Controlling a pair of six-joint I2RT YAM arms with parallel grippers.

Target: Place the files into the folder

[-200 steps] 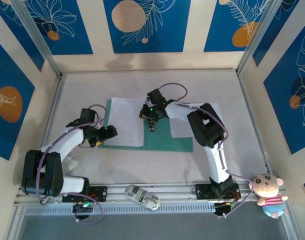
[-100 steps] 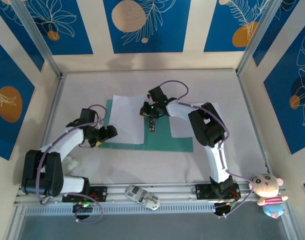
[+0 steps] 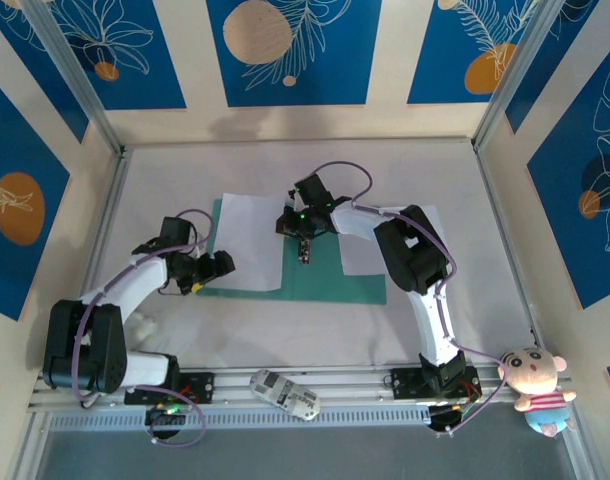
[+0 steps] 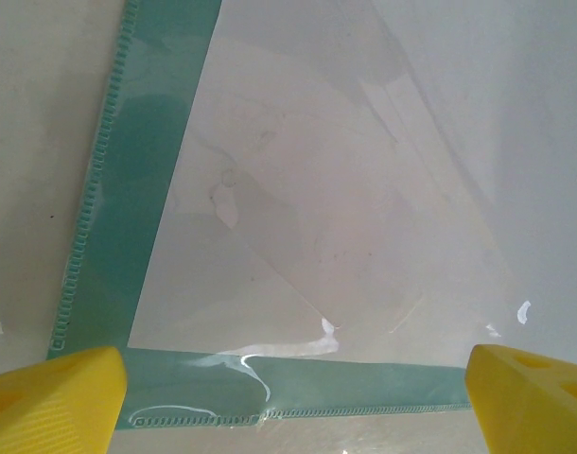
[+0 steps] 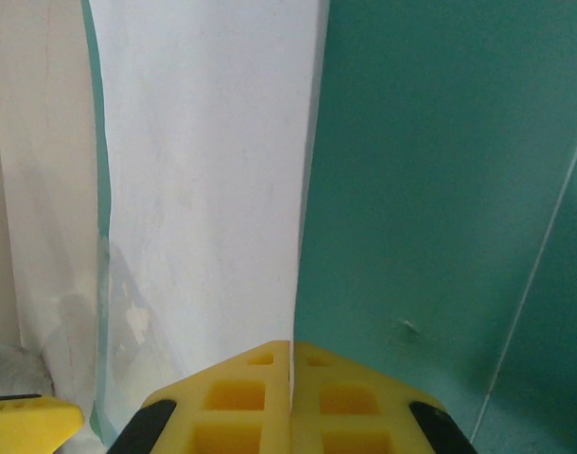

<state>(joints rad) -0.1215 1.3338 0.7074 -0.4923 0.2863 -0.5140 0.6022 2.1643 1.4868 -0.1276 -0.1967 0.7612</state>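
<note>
The teal folder (image 3: 330, 280) lies open and flat on the table. One white file (image 3: 250, 240) covers its left half. The right gripper (image 3: 303, 250) is shut on that sheet's right edge, and in the right wrist view the paper's edge (image 5: 303, 236) runs into the seam between the yellow fingertips of the gripper (image 5: 291, 378), with bare teal folder (image 5: 440, 189) beside it. Another file (image 3: 425, 240) lies across the folder's right end, partly under the right arm. The left gripper (image 3: 213, 268) stands open at the folder's near-left corner (image 4: 128, 284), its yellow fingertips (image 4: 52, 402) wide apart and holding nothing.
A plush toy (image 3: 533, 378) sits at the front right beside the rail. A white device (image 3: 285, 393) lies on the front rail between the arm bases. Patterned walls enclose the table on three sides.
The right gripper has shifted slightly left, and the white sheet on the folder has slid left with it. The left arm has not moved.
</note>
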